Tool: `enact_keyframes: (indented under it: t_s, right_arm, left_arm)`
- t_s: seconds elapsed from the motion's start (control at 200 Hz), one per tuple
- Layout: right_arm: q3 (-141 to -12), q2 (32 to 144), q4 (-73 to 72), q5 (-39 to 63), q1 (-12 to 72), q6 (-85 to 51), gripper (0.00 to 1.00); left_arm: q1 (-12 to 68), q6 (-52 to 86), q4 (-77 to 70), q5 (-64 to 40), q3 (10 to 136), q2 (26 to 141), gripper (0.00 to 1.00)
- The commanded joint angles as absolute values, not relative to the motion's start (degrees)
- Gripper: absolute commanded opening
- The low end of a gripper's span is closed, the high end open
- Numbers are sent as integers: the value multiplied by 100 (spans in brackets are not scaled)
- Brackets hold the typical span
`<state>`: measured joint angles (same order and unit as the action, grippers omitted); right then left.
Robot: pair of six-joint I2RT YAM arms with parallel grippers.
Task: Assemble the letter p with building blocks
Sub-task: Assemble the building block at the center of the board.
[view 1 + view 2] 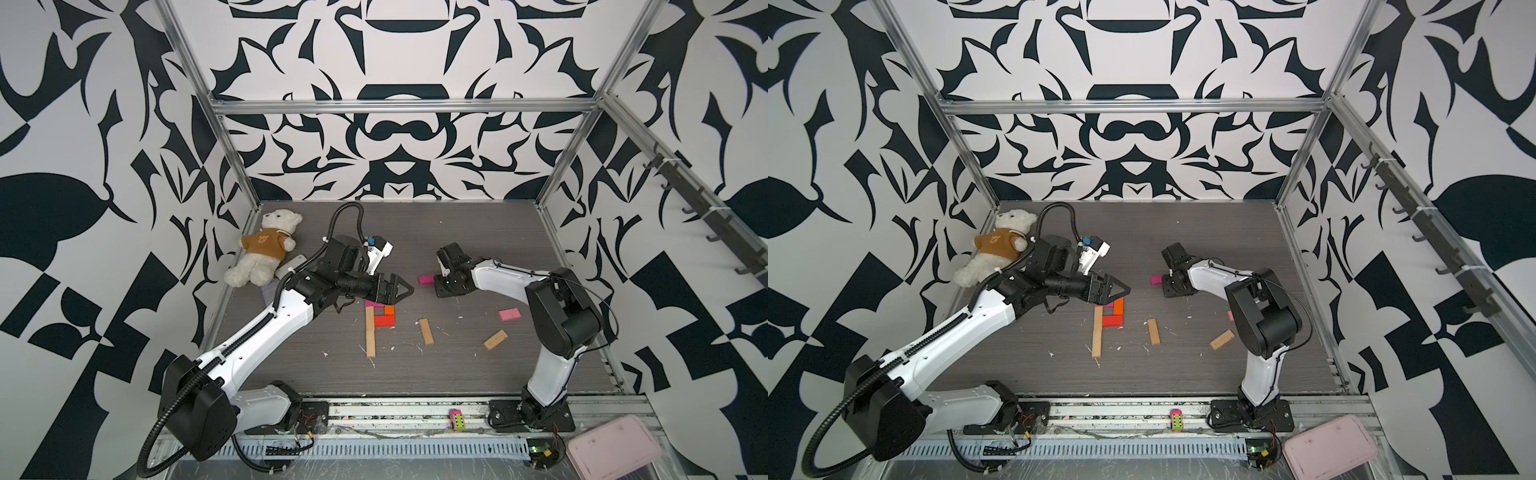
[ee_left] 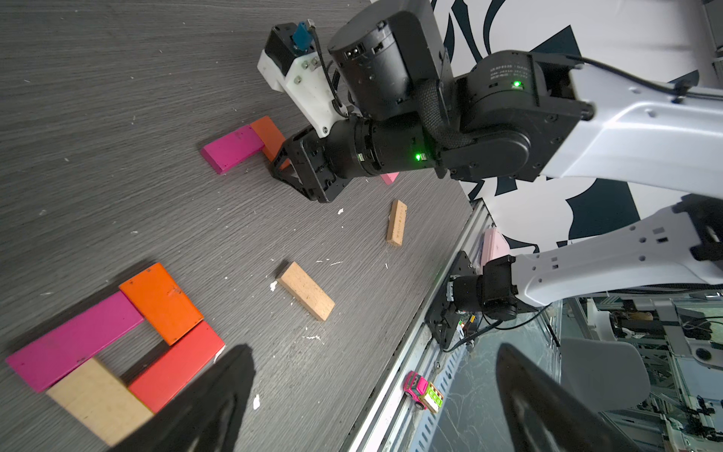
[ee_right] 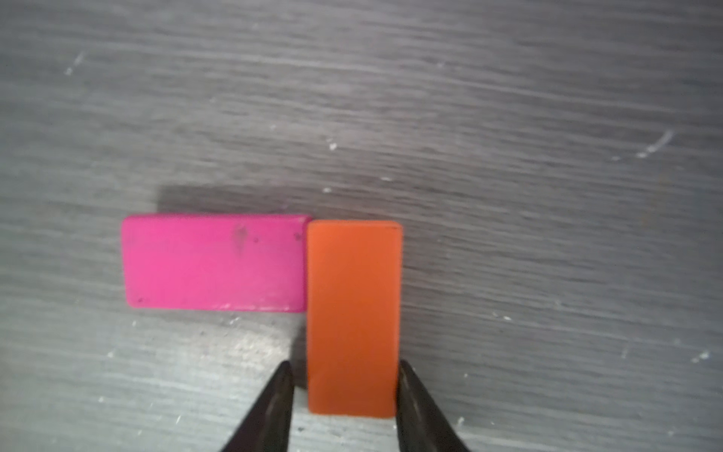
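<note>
A partly built letter lies at mid table: a long tan bar, with a magenta block, an orange block and a red block set round a gap. My left gripper hovers open and empty just beyond it, its fingers spread wide. Farther right, a second magenta block and a second orange block lie flat in an L. My right gripper straddles that orange block's end, open, with a slit beside one finger.
Two loose tan blocks and a light pink block lie to the right of the letter. A teddy bear lies at the back left. A toy car sits on the front rail, and a pink tray at the front right.
</note>
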<state>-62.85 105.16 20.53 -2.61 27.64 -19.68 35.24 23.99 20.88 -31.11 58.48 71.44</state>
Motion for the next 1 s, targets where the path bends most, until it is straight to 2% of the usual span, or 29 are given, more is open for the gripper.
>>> enact_keyframes:
  t_s: [0.0,0.535,0.795,0.995]
  right_arm:
    - [-6195,10780,2604,-220,2791,-2031,50]
    - [-6232,10515,2555,-253,2788,-2151,65]
    - [-6186,9103,3229,-890,2958,-2168,66]
    - [-5800,7860,3839,-923,3568,-2398,69]
  left_arm:
    - [3510,2390,2132,-3201,5749,7181,99]
    - [3516,2397,2136,-3215,5763,7106,99]
    - [3577,2096,2361,-2576,5805,6644,99]
    - [3826,1828,2483,-1913,5618,5997,99]
